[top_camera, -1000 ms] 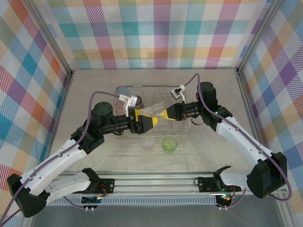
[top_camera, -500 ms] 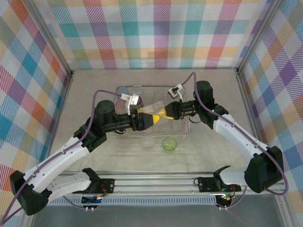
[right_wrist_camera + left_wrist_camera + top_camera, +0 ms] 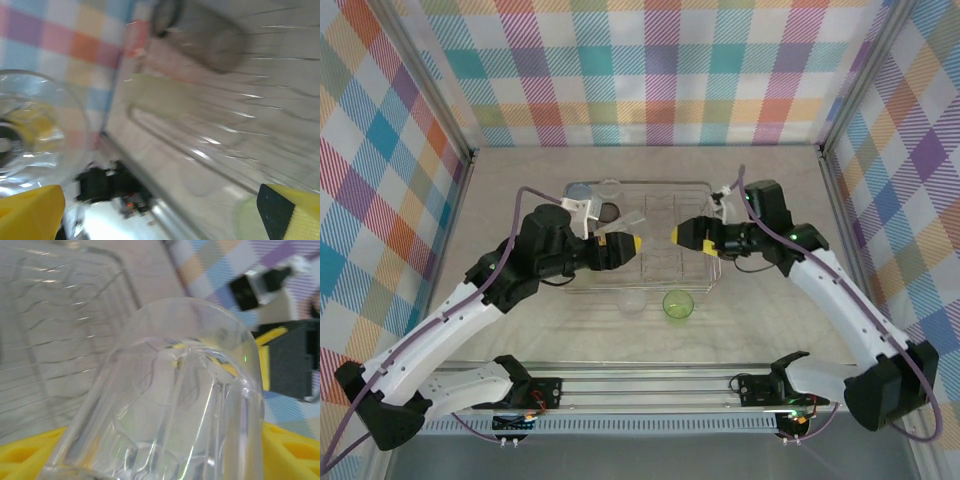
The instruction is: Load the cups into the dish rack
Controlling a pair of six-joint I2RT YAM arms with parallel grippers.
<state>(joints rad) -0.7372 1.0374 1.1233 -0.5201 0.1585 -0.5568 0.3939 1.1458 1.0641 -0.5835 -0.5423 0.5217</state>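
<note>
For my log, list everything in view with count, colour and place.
dish rack: one, silvery wire, mid-table
held clear cup: one, clear, in left gripper
blue cup: one, blue, rack's far-left corner
racked clear cup: one, clear, beside blue cup
smoky grey cup: one, grey, in rack
green cup: one, green, table before rack
loose clear cup: one, clear, beside green cup
left gripper: one, yellow-tipped, shut on held clear cup
right gripper: one, yellow-tipped, open over rack

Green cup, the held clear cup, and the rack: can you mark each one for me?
green cup (image 3: 678,304), top view, on its open inside.
held clear cup (image 3: 175,405), left wrist view, on its side wall.
rack (image 3: 655,184), top view, on its far rim.
</note>
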